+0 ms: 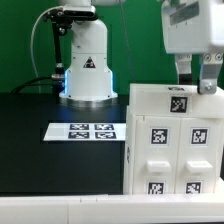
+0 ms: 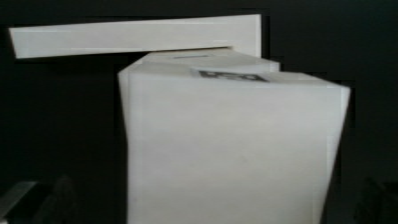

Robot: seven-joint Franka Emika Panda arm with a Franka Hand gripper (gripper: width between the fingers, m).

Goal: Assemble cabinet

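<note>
The cabinet (image 1: 175, 140) is a large white box with square black-and-white tags on its panelled faces. It stands on the black table at the exterior view's right. My gripper (image 1: 196, 80) hangs just above its top edge, fingers spread. In the wrist view the cabinet (image 2: 231, 140) fills the space between my gripper's (image 2: 210, 216) dark fingers (image 2: 36, 200), with a dark gap at each side. The jaws are open and hold nothing. A white flat piece (image 2: 134, 40) lies beyond the cabinet; I cannot tell what it is.
The marker board (image 1: 84, 131) lies flat on the black table to the left of the cabinet. The arm's white base (image 1: 86, 70) stands at the back. A long white piece (image 1: 60, 198) runs along the bottom.
</note>
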